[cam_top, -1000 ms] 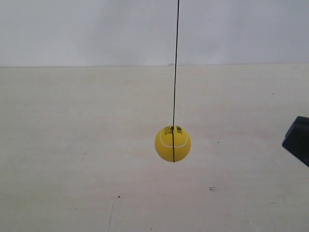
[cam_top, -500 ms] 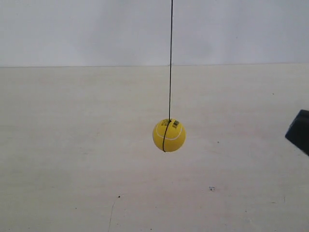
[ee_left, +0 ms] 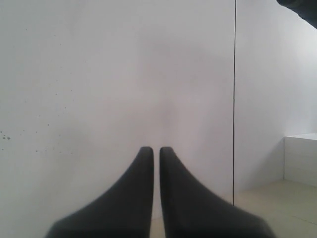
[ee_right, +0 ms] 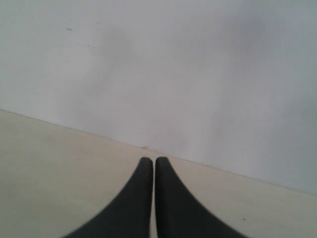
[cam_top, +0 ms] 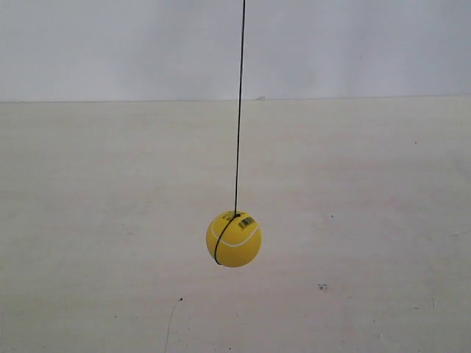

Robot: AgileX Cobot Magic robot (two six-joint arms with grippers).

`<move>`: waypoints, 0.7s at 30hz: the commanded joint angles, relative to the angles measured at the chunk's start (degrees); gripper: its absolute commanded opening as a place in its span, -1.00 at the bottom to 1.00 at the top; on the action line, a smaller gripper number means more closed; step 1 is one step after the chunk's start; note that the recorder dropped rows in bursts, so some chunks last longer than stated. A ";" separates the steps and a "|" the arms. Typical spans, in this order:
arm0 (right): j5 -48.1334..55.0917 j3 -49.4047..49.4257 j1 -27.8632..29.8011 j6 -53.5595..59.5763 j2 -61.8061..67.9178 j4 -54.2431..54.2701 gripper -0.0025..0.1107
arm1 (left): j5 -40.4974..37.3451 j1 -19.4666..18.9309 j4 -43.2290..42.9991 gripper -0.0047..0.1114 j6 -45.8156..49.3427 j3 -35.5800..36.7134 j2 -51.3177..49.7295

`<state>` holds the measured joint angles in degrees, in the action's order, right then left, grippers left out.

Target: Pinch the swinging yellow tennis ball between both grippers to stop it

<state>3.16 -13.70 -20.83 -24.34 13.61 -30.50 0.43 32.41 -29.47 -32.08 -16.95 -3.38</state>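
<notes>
The yellow tennis ball hangs on a thin dark string above the pale table, a little left of the middle of the exterior view. Neither arm shows in that view. In the left wrist view my left gripper is shut, its black wedge jaws nearly touching with nothing between them; the string runs as a dark line off to one side, and the ball is out of that view. My right gripper is shut too, empty, facing the table and wall with no ball in sight.
A pale wooden table meets a white wall behind. A white box or ledge shows at the edge of the left wrist view, and a dark object sits in its corner.
The ball has swung left and lower in the exterior view. The dark arm end at that view's right edge has drawn back out of the frame.
</notes>
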 commanded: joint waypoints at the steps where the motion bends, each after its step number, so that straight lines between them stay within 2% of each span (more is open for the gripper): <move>1: 0.35 2.46 9.06 13.47 -2.19 12.69 -0.96 | -0.04 0.21 0.57 -0.84 -0.51 0.33 0.30; 5: -3.99 8.43 17.46 17.02 -3.71 20.11 -0.96 | -0.04 0.21 0.57 -0.84 -0.51 0.33 0.30; 9: -10.33 13.70 23.32 17.16 -4.46 21.91 -0.96 | -0.04 0.21 0.57 -0.84 -0.51 0.33 0.30; 16: -5.78 13.70 24.97 20.81 -4.44 25.46 -0.96 | -0.04 0.21 0.57 -0.84 -0.51 0.33 0.30; 19: 3.69 13.70 24.97 22.77 -4.44 25.46 -0.96 | -0.04 0.21 0.57 -0.84 -0.51 0.33 0.30; 21: 5.98 13.70 24.97 22.77 -4.44 25.50 -0.96 | -0.04 0.21 0.57 -0.84 -0.51 0.33 0.30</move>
<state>6.61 -0.23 3.98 -2.22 9.37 -5.23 0.43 32.41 -29.47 -32.22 -16.95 -3.38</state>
